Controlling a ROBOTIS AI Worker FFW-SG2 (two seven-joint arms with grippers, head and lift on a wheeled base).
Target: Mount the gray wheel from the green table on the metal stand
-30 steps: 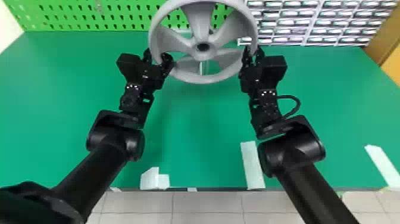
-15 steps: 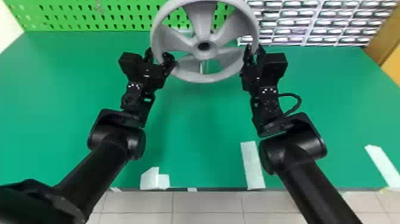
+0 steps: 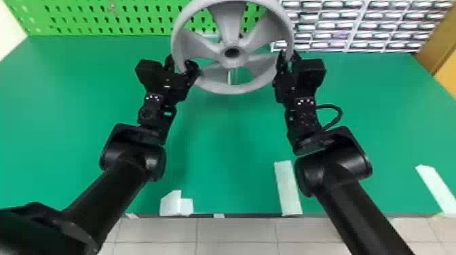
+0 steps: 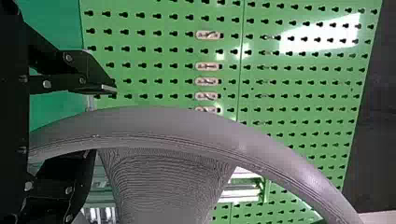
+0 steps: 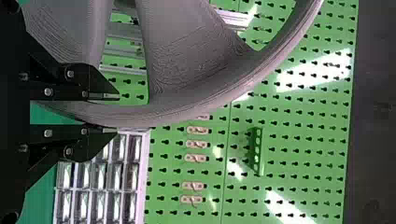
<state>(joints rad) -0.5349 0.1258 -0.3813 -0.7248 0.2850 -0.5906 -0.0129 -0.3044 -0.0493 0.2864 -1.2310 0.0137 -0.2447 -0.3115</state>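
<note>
- Gray, broad-spoked round wheel: between the two grippers, toward the green table's far side.
- Black right gripper: fingers closed on the rim.
- Black left gripper: fingers wide apart astride the rim, one clear of it.
- Pale metal upright, probably the stand: seen through the wheel.
- Likely step: mounting; next, align hub and stand, keeping the wheel level.

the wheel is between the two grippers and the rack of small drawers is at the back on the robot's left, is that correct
Not quite: the rack of small drawers is at the back on the robot's right, as the head view shows. The wheel is indeed between the two grippers.
</note>
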